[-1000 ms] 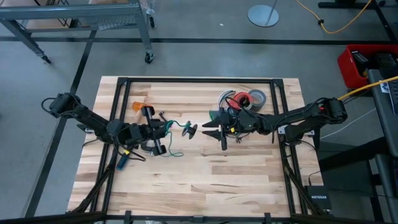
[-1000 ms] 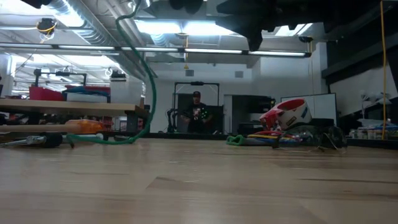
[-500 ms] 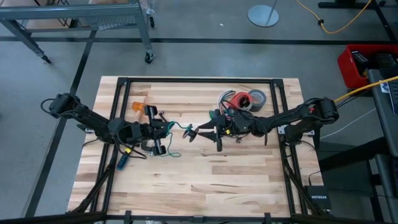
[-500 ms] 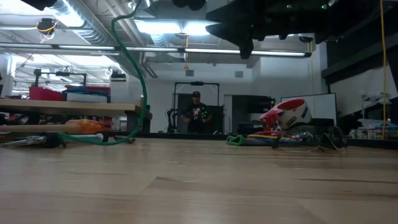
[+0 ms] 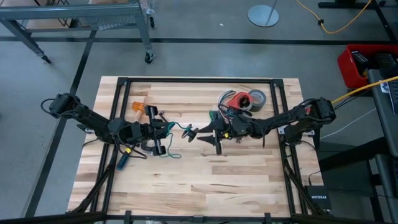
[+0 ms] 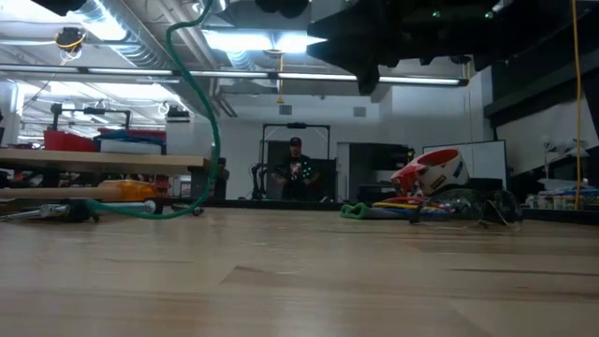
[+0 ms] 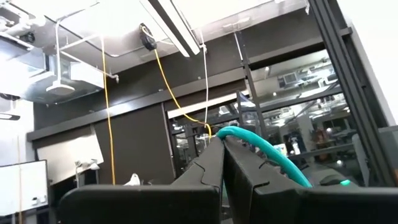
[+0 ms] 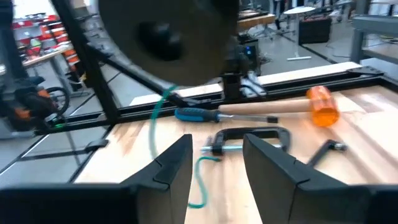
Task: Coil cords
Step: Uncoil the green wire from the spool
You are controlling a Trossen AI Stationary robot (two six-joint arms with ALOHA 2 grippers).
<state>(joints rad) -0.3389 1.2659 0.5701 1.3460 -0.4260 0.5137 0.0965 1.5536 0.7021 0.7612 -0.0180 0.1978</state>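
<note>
At the table's centre, seen from above, the two grippers are meeting almost tip to tip. The only writing visible anywhere is on a small black box [image 5: 322,200] at the table's near right corner, probably reading "NETGEAR", though it is too small to be sure.

The left gripper [image 5: 169,127] is reaching in from 9 o'clock, its fingers [image 7: 214,163] pressing together on the teal-green cord [image 5: 180,127]; in the left wrist view the cord [image 7: 264,152] is arching out from between the closed tips. In the low view the cord [image 6: 208,112] is hanging in a long curve from the gripper overhead down to the wood. The rest of it [image 5: 168,153] is trailing on the table at about 6 o'clock from that gripper, beside a black clamp [image 5: 152,129].

The right gripper [image 5: 202,134] is coming in from 3 o'clock, its fingers [image 8: 171,165] standing moderately apart and holding nothing, pointing at the black spool that the cord runs to.

Farther off, an orange-headed mallet [image 5: 138,107] is lying at 10 o'clock, and red and grey tape rolls [image 5: 247,98] are sitting at 1 o'clock.
</note>
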